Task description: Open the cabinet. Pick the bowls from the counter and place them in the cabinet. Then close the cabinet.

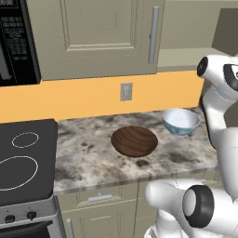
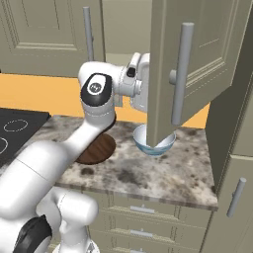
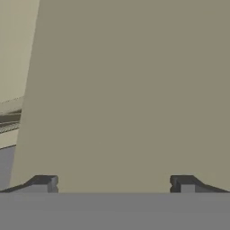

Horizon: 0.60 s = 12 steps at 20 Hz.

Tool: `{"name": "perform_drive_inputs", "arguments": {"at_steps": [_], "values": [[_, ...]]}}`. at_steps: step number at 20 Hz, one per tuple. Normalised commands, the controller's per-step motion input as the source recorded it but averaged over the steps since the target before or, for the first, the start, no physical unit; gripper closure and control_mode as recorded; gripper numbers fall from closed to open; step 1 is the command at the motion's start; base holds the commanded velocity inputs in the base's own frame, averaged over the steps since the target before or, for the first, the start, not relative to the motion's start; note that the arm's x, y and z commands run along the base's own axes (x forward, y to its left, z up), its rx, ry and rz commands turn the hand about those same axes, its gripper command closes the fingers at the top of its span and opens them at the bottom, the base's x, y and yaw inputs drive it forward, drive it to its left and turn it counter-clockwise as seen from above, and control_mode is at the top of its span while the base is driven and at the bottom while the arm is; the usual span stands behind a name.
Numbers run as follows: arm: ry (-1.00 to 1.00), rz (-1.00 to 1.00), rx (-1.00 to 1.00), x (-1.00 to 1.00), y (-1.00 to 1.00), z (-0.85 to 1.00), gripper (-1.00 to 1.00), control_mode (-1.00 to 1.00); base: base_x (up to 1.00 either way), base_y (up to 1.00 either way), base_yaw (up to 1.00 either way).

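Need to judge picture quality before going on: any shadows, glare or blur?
Left base view: sharp, no shadow beneath the brown bowl, no glare. Right base view: clear, open cabinet door hides part of the white bowl. Hand view: flat beige panel, featureless.

Wood-grain brown bowl (image 1: 134, 141), glossy white-blue bowl (image 1: 181, 121), speckled marble-like counter (image 1: 93, 162).
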Motion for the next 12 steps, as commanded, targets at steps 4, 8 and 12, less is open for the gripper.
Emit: {"name": "perform_drive_inputs", "arguments": {"at_steps": [4,8,12], "values": [[0.0,0.0,0.06,0.0,-0.06,-0.01,-1.0,-1.0,0.0,0.0,0.0],[-0.02,0.06,0.11,0.0,0.24,0.0,-1.0,-1.0,0.0,0.0,0.0],[-0.12,0.13,0.14,0.0,0.41,0.0,-1.0,-1.0,0.0,0.0,0.0]]}}
